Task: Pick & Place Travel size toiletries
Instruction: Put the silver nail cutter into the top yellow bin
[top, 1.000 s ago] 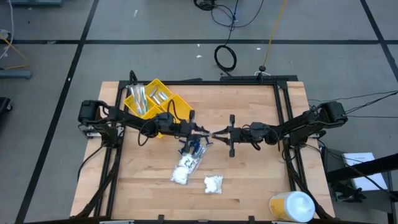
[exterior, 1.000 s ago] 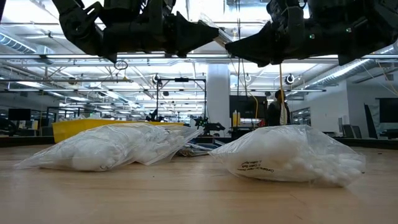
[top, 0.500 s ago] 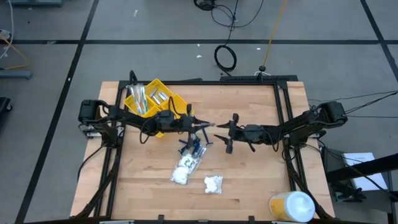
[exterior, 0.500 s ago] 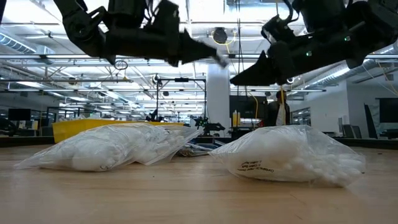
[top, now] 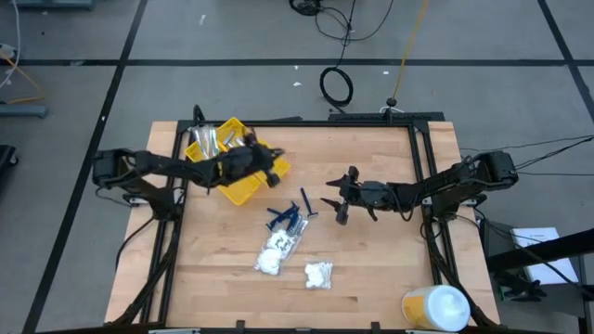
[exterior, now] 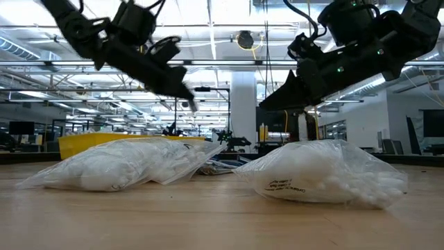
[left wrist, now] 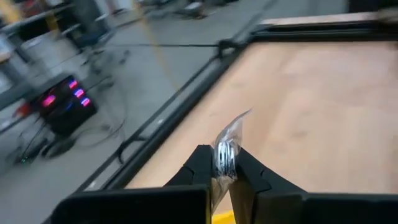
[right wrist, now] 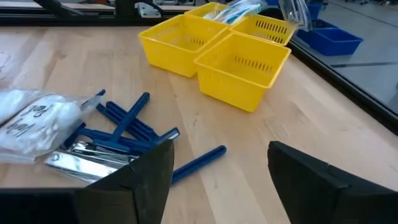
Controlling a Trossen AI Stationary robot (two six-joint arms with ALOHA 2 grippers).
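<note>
My left gripper (top: pixel 276 175) hovers at the right side of the yellow compartment tray (top: pixel 215 163), shut on a silvery-clear packet (left wrist: pixel 227 144). My right gripper (top: pixel 331 208) hangs open above the table's middle, just right of a heap of slim dark blue sticks (top: pixel 289 216) and a silvery packet (right wrist: pixel 79 159) that lie flat on the wood. Two clear bags of white lumps (top: pixel 276 251) (top: pixel 318 273) rest nearer the front edge. More toiletries (top: pixel 212 141) lie in the tray's far compartments. My left gripper pinches the silvery-clear packet between its two fingers (left wrist: pixel 200 163). The packet's free end (left wrist: pixel 235 123) sticks out past the fingertips. It is lifted clear of the table.
A large white-and-yellow round container (top: pixel 434 307) stands at the front right corner. One blue stick (right wrist: pixel 198 163) lies apart from the heap, close under my right gripper. Bare wood (top: pixel 371 260) stretches across the right half and along the front.
The two grippers met over the table's middle. My right gripper has opened and let go of the packet. My left gripper has carried the packet toward the table's left and far side, up to the yellow tray.
</note>
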